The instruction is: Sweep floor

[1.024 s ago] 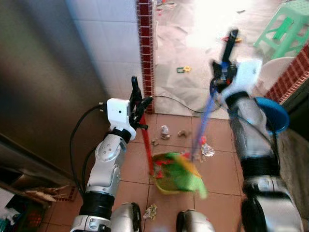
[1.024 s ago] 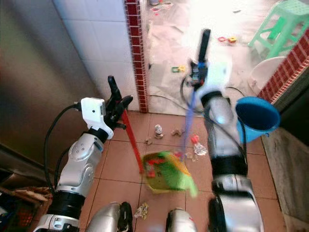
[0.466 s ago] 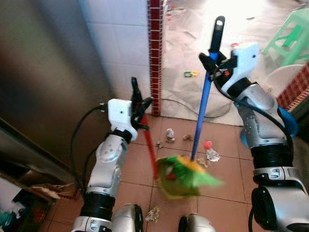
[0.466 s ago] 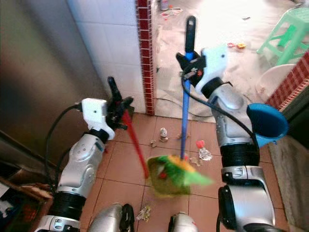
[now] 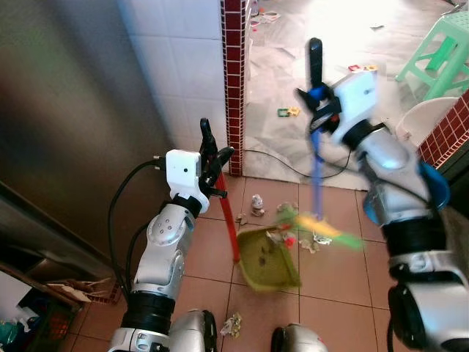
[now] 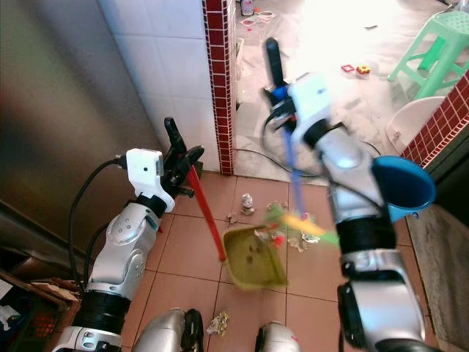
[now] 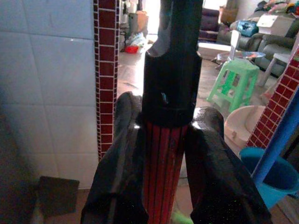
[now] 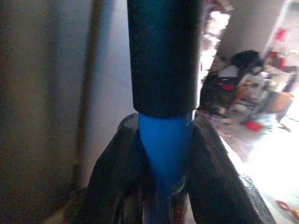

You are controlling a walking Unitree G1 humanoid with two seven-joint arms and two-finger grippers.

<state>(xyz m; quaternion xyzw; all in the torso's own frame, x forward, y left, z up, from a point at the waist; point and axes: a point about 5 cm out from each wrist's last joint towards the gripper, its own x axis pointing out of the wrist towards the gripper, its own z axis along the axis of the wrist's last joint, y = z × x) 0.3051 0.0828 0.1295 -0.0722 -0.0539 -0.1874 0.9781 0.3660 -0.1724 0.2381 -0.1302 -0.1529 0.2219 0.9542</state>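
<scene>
I seem to be in a home: terracotta floor tiles (image 5: 205,242), white wall tiles (image 5: 183,66), green plastic stool (image 5: 436,44), sofas (image 7: 275,39) beyond.

the dustpan (image 5: 269,258) is olive green on a red handle (image 5: 227,220) that shows dark lengthwise stripes and a black cap up close, and the broom (image 5: 316,220) has a blue pole (image 5: 316,165) with a black grip and green and yellow bristles. the floor (image 5: 330,268) is terracotta tile, the wall (image 5: 187,66) is white tile edged by a column of small dark red tiles (image 5: 234,81) with pale grout. the stool (image 5: 436,44) is mint green, the bucket (image 6: 399,187) is blue, and both arms are silver with white wrist housings and black fingers.
</scene>
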